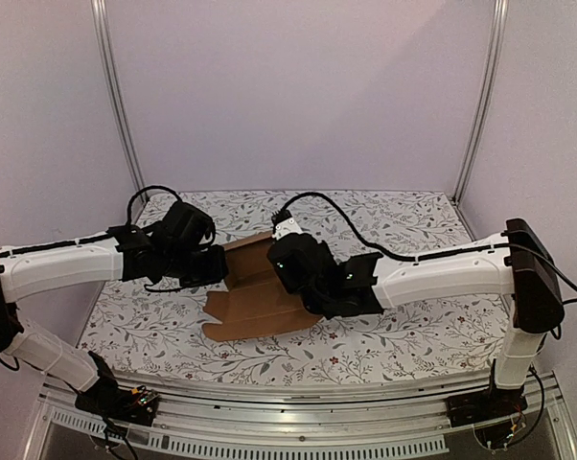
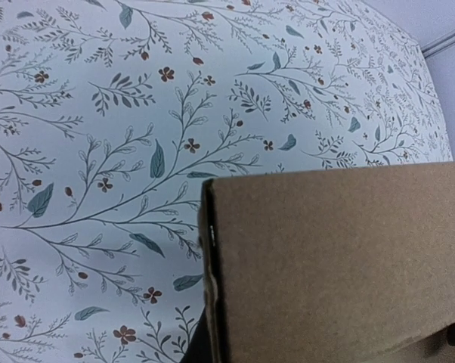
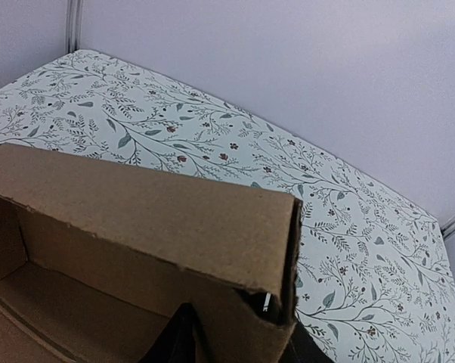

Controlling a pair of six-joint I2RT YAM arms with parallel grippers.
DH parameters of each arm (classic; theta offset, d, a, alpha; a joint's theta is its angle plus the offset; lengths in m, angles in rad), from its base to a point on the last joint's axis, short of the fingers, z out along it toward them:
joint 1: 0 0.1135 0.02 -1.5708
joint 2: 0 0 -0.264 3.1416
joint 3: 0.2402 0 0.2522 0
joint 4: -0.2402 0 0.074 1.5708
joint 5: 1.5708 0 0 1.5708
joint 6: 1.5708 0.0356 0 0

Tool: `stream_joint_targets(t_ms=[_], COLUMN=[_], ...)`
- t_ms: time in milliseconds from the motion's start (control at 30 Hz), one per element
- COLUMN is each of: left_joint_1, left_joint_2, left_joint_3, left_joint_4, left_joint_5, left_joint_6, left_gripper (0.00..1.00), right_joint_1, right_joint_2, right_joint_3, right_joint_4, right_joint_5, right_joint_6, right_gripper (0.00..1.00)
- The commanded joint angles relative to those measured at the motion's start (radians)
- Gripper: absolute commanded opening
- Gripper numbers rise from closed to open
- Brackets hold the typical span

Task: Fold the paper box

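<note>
The paper box (image 1: 255, 311) is plain brown cardboard, partly folded, lying at the middle of the table between both arms. My left gripper (image 1: 210, 257) is at its left edge. In the left wrist view a cardboard panel (image 2: 333, 265) fills the lower right, with one dark finger (image 2: 193, 351) against its left edge and the other finger hidden behind it. My right gripper (image 1: 287, 254) is at the box's far right part. In the right wrist view a raised cardboard wall (image 3: 152, 219) stands between my two dark fingers (image 3: 174, 340), which close on it.
The table (image 1: 413, 321) has a floral-patterned cover. Pale walls and metal frame posts (image 1: 480, 96) enclose the back and sides. A black cable (image 1: 346, 216) loops over the right arm.
</note>
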Motion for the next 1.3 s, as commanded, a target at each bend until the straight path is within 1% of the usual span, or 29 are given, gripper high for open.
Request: stream_joint_targets(t_ms=[0, 67, 133, 167, 467, 500, 667, 733, 833, 1067, 1167, 1267], left_joint_1=[-0.022, -0.022, -0.022, -0.022, -0.024, -0.024, -0.024, -0.024, -0.024, -0.025, -0.021, -0.018], left_joint_2=[-0.018, -0.018, -0.015, -0.014, 0.006, 0.009, 0.011, 0.002, -0.015, -0.067, -0.105, -0.143], left_joint_3=[0.029, 0.029, 0.029, 0.029, 0.032, 0.032, 0.032, 0.03, 0.025, 0.002, -0.03, -0.043], left_joint_4=[0.057, 0.056, 0.056, 0.057, 0.063, 0.062, 0.052, 0.047, 0.027, -0.035, -0.064, -0.105], left_joint_5=[0.019, 0.023, 0.025, 0.026, 0.049, 0.051, 0.054, 0.05, 0.044, 0.063, 0.053, 0.055], left_joint_6=[0.005, 0.006, 0.004, 0.003, 0.0, 0.001, -0.003, -0.004, -0.006, 0.004, 0.009, 0.031], left_gripper=[0.0, 0.0, 0.0, 0.0, 0.0, 0.03, 0.27, 0.34, 0.42, 0.53, 0.6, 0.63], right_joint_1=[0.016, 0.017, 0.017, 0.017, 0.017, 0.017, 0.017, 0.016, 0.001, -0.061, -0.096, -0.124], right_joint_2=[-0.037, -0.04, -0.04, -0.038, -0.028, -0.026, -0.014, -0.008, 0.004, 0.025, 0.032, 0.03], right_joint_3=[-0.018, -0.014, -0.008, -0.004, 0.019, 0.02, 0.022, 0.025, 0.031, 0.027, 0.007, -0.048], right_joint_4=[-0.027, -0.026, -0.023, -0.023, -0.003, -0.001, 0.0, 0.0, 0.002, 0.002, 0.014, 0.091], right_joint_5=[-0.041, -0.041, -0.039, -0.039, -0.046, -0.044, -0.033, -0.025, -0.027, -0.064, -0.119, -0.178], right_joint_6=[0.05, 0.05, 0.043, 0.04, 0.029, 0.028, 0.024, 0.018, 0.005, 0.007, 0.015, -0.004], right_gripper=[0.28, 0.2, 0.03, 0.0, 0.0, 0.0, 0.0, 0.0, 0.0, 0.0, 0.0, 0.0])
